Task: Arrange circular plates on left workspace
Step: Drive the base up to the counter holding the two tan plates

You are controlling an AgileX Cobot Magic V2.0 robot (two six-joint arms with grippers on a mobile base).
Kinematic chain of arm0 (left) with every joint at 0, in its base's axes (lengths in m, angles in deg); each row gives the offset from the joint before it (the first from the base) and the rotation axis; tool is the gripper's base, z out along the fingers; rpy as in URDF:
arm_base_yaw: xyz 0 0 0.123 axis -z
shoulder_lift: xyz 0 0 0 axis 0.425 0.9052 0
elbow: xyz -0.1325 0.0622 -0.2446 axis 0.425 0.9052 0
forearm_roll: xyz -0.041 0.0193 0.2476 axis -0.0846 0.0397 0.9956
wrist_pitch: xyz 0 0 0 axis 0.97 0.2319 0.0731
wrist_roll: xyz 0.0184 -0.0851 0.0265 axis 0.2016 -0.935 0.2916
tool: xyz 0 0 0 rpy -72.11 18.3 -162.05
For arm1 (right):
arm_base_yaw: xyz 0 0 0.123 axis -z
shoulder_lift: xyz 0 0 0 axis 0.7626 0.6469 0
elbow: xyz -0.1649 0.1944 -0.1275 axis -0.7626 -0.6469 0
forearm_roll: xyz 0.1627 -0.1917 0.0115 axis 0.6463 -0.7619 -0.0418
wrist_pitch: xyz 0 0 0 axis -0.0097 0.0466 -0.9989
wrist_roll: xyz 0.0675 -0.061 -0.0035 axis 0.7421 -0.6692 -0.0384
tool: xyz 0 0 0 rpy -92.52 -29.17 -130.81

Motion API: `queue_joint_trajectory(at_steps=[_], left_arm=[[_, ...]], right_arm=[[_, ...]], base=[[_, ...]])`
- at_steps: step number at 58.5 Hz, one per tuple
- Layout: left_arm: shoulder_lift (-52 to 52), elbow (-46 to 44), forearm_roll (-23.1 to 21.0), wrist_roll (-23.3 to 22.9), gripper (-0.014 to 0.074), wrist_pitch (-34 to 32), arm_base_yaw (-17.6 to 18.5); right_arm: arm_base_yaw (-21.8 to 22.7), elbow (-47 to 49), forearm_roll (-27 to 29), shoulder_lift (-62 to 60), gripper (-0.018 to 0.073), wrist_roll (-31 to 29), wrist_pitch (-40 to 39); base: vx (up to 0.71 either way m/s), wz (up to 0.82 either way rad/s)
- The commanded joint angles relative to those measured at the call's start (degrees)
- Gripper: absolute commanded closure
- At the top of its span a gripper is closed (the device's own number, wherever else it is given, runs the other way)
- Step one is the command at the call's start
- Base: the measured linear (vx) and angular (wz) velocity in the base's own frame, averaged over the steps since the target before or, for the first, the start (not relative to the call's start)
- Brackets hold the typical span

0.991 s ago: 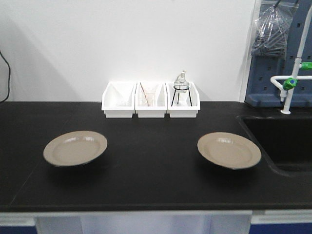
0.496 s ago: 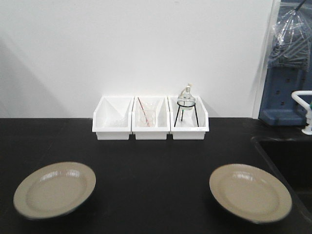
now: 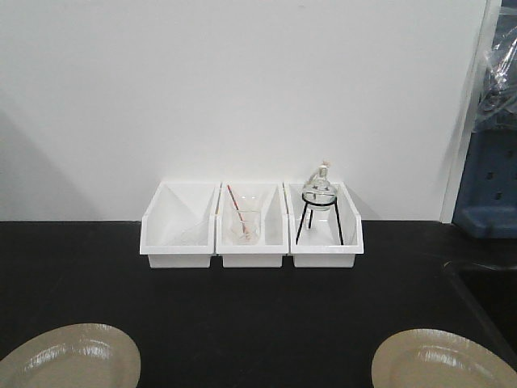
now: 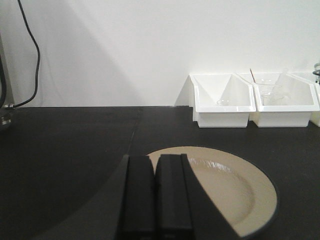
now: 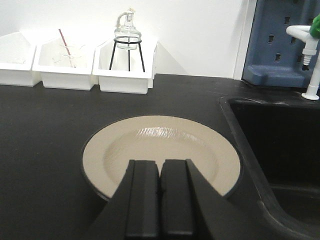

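1. The black bench top [image 3: 258,307] was your widest surface. Its left stretch lay bare in the left wrist view, and that was where both plates belonged.
2. The sink basin [image 5: 280,145] sat sunken just beside the right plate [image 5: 160,145]. I judged that any drag toward that side risked tipping the rim over the edge, so you were best to lift first, then carry leftward.
3. The right plate lay flat on the bench ahead of the right gripper [image 5: 161,167]. The left plate [image 4: 235,185] lay flat ahead and to the right of the left gripper [image 4: 156,165]. The 2 plates were well apart, each cut off at a bottom corner of the front view.
4. The 3 white bins [image 3: 252,226] stood in a row against the wall, well behind both plates and out of your carrying path.
5. Both grippers had their fingers pressed together with nothing between them. The right one's tips overlapped the plate's near rim in its wrist view, but I could not tell whether they touched. You needed to spread the fingers before taking the rim. It looked thin and glossy, so a deep bite on the near edge seemed safest.
6. The flask on its tripod [image 5: 128,35] and the beaker with a rod [image 3: 245,220] were fragile, so you had reason to keep the arms low and forward of them.
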Motion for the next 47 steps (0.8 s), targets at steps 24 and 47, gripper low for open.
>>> queue_joint_trajectory(at_steps=[24,47], left_arm=[[-0.86,0.68,-0.37,0.0,0.0594,-4.58,0.18],[-0.86,0.68,-0.37,0.0,0.0594,-4.58,0.18]], right_arm=[[0.27,-0.4,-0.83,-0.95,0.0559,0.07,-4.68],[0.27,-0.4,-1.07,-0.95,0.0559,-1.73,-5.59]], base=[[0.08,-0.01],[0.0,0.0]])
